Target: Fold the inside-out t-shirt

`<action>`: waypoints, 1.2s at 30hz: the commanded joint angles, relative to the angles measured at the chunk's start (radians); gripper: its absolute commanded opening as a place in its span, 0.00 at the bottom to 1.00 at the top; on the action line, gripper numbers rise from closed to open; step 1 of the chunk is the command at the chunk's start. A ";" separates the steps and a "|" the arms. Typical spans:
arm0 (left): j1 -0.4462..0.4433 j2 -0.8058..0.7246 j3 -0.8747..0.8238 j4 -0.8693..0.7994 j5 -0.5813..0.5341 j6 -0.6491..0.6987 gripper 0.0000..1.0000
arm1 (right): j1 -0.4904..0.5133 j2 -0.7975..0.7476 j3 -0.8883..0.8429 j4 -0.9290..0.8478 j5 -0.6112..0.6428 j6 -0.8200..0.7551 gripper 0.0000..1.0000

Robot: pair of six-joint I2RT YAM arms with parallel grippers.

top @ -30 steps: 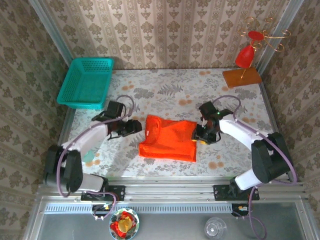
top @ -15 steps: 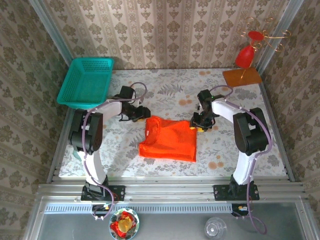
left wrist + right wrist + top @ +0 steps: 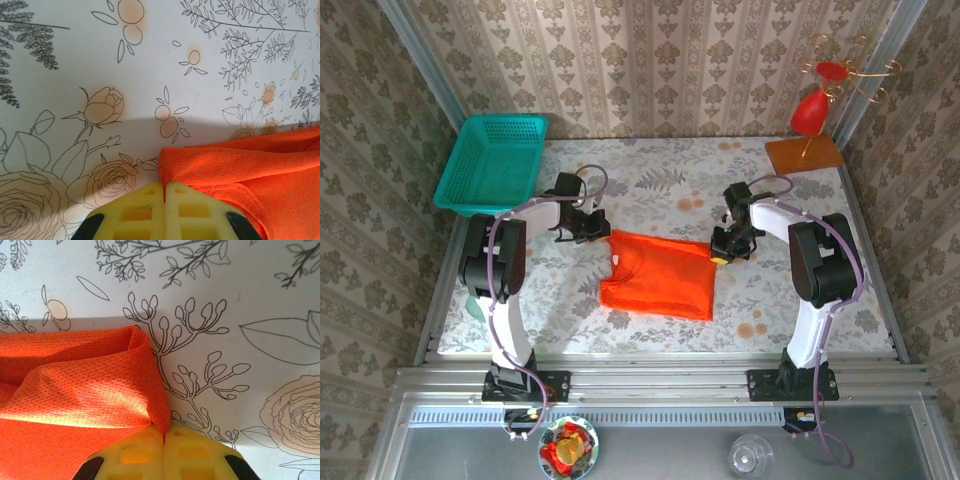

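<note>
Apparently left claw (image 3: 164, 189) and right claw (image 3: 164, 438) pinch far t-shirt (image 3: 658, 277) corners.

Damask-papered walls (image 3: 650, 60) around floral tabletop (image 3: 775, 300)

One second ago the left gripper (image 3: 597, 232) stood to the left of the inside-out t-shirt (image 3: 658, 278), a little apart from its left edge. Its jaws were not yet closed, and the left arm was bent low toward the lower left of the frame. Now this arm is stretched upward. The gripper has moved up and to the right, to the upper left corner of the shirt, and its jaws have come together on the cloth there.

The right gripper (image 3: 724, 250) has moved a little up, to the upper right corner, and has also closed on the cloth. The right arm is folded in closer. The upper edge of the shirt now lies straighter between both grippers.
</note>
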 commanded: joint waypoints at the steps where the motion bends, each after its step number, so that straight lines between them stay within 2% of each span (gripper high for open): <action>1: -0.001 0.040 0.094 -0.022 0.008 0.031 0.02 | -0.006 -0.059 -0.074 -0.020 -0.003 0.029 0.00; 6: -0.038 0.150 0.239 -0.057 0.024 0.054 0.04 | 0.050 -0.184 -0.250 0.066 -0.041 0.150 0.01; 9: -0.052 0.206 0.323 -0.065 0.050 0.065 0.06 | 0.152 -0.274 -0.378 0.144 -0.047 0.282 0.02; 12: -0.064 0.247 0.405 -0.106 0.051 0.090 0.11 | 0.302 -0.361 -0.477 0.240 -0.028 0.439 0.02; 14: -0.064 0.251 0.441 -0.135 0.044 0.100 0.18 | 0.401 -0.406 -0.506 0.279 -0.017 0.531 0.16; 16: -0.060 0.221 0.443 -0.148 0.034 0.109 0.26 | 0.454 -0.439 -0.502 0.262 -0.006 0.558 0.27; 17: -0.058 0.195 0.438 -0.156 0.023 0.115 0.29 | 0.460 -0.460 -0.493 0.233 0.007 0.555 0.31; 22: -0.034 0.009 0.319 -0.171 -0.022 0.119 0.37 | 0.429 -0.529 -0.403 0.068 0.102 0.411 0.35; 24: -0.033 -0.072 0.249 -0.177 -0.040 0.112 0.37 | 0.407 -0.506 -0.356 0.056 0.073 0.338 0.37; 28: -0.059 -0.237 0.062 -0.183 -0.094 0.070 0.37 | 0.395 -0.353 -0.209 0.017 0.041 0.192 0.38; 30: -0.078 -0.316 -0.041 -0.169 -0.114 0.034 0.35 | 0.395 -0.281 -0.131 0.016 0.013 0.126 0.37; 33: -0.113 -0.426 -0.196 -0.131 -0.138 -0.020 0.22 | 0.395 -0.169 -0.019 0.015 -0.041 0.046 0.34; 36: -0.131 -0.498 -0.318 -0.098 -0.149 -0.075 0.14 | 0.395 -0.070 0.056 0.006 -0.094 -0.007 0.32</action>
